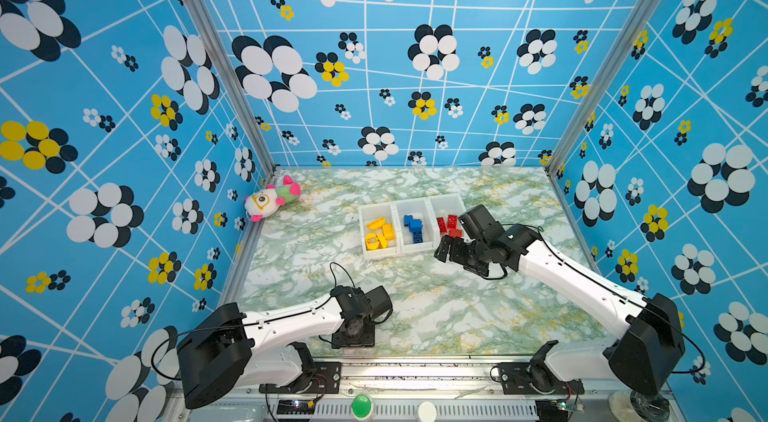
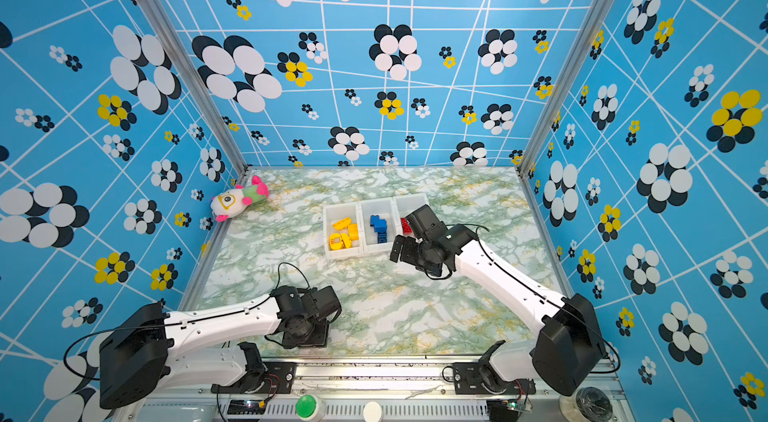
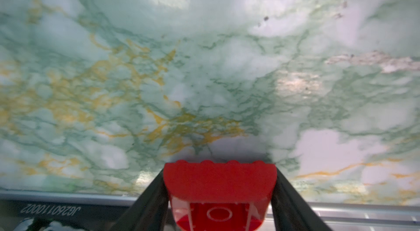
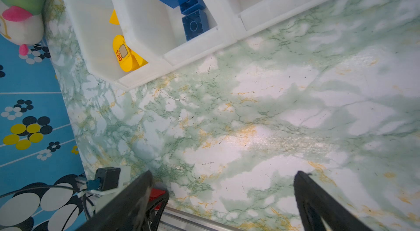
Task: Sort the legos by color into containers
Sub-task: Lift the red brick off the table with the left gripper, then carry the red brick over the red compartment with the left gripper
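Note:
My left gripper (image 3: 220, 173) is shut on a red lego (image 3: 219, 179), its black fingers (image 3: 156, 186) pressed against both ends, low over the marble table near the front rail. The same red lego (image 4: 156, 193) peeks out in the right wrist view. The containers (image 1: 382, 254) stand mid-table in both top views: yellow legos (image 1: 379, 233) in the left bin, blue legos (image 1: 413, 227) in the middle, red legos (image 1: 449, 225) in the right. My right gripper (image 1: 444, 249) hovers open and empty just in front of the right bin, jaws wide apart (image 4: 223, 174).
A white, green and pink plush toy (image 1: 270, 198) lies at the back left by the wall. Patterned blue walls close in three sides. A metal rail with a green button (image 1: 360, 405) runs along the front edge.

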### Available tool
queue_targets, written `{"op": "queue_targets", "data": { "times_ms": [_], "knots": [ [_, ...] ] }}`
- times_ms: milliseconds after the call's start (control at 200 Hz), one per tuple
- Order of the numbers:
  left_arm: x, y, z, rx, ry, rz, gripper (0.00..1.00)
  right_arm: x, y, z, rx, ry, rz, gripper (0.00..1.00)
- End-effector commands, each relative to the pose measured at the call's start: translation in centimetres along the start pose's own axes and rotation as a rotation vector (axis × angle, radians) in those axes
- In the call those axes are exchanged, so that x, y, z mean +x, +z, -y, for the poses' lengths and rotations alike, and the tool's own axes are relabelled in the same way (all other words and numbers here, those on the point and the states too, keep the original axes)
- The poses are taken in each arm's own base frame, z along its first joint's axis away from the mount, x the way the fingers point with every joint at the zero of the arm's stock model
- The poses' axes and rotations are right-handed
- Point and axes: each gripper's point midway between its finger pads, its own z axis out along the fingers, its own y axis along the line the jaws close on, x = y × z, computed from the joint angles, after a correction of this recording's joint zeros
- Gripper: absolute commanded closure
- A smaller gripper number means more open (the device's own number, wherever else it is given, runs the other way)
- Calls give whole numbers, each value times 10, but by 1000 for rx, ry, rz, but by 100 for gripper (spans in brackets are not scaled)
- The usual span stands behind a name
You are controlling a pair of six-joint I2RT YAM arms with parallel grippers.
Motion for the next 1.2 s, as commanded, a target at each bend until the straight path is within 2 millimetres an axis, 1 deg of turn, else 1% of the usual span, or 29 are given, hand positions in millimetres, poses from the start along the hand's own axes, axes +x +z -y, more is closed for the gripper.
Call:
{"op": "queue_targets", "data": {
  "times_ms": [0,190,335,480,615,875,1194],
  "knots": [
    [-6,-14,-2,-13,8,37,43,1,-5,9,24,7,5,1],
    [-14,-24,4,0,15,60,44,2,-3,9,25,9,3,1],
    [-25,-34,10,17,23,80,44,3,-2,11,28,11,-1,1],
    [-40,-48,20,33,42,105,44,5,-2,14,33,12,0,1],
    [-56,-61,31,47,69,126,44,7,-3,20,41,24,5,1],
    [-88,-86,61,84,130,171,45,13,-6,36,53,54,17,1],
    [-127,-116,109,144,198,233,45,21,-10,57,72,96,24,1]
  ]
}}
